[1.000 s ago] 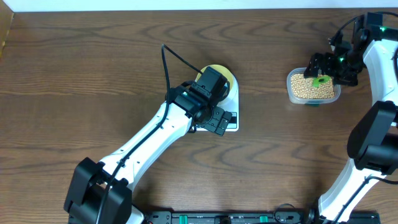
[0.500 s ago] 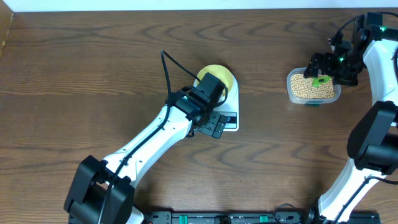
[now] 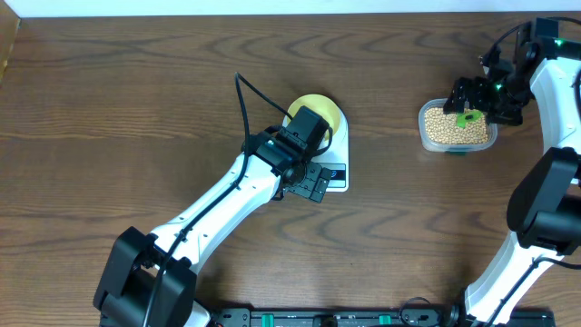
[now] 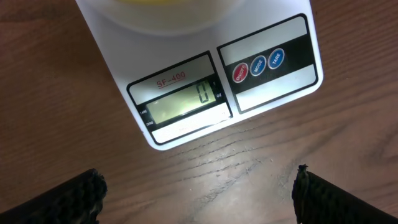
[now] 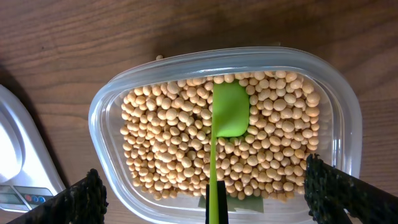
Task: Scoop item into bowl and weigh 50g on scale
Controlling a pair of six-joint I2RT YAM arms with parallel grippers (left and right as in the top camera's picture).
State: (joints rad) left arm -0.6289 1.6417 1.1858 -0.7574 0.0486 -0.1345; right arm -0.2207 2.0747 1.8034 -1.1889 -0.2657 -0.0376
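The pale-yellow bowl [image 3: 320,111] sits on the white scale [image 3: 338,174], whose display [image 4: 186,102] reads 0. My left gripper [image 3: 309,182] hovers open and empty over the table just in front of the scale's display end; both its fingertips [image 4: 65,199] show at the bottom corners of the left wrist view. The tan beans [image 3: 449,127] fill a clear tub [image 5: 99,124]. A green spoon [image 5: 230,109] rests head-down on the beans [image 5: 161,143]. My right gripper [image 5: 211,202] is above the tub, jaws wide apart on either side of the spoon's handle, not touching it.
The scale's red and blue buttons [image 4: 258,65] lie right of the display. The scale's corner shows at the left edge of the right wrist view [image 5: 12,149]. A cable [image 3: 243,86] loops off the left arm. The table's back edge runs along the top.
My left gripper shifted slightly down and to the left. The right arm, spoon and tub have not moved.
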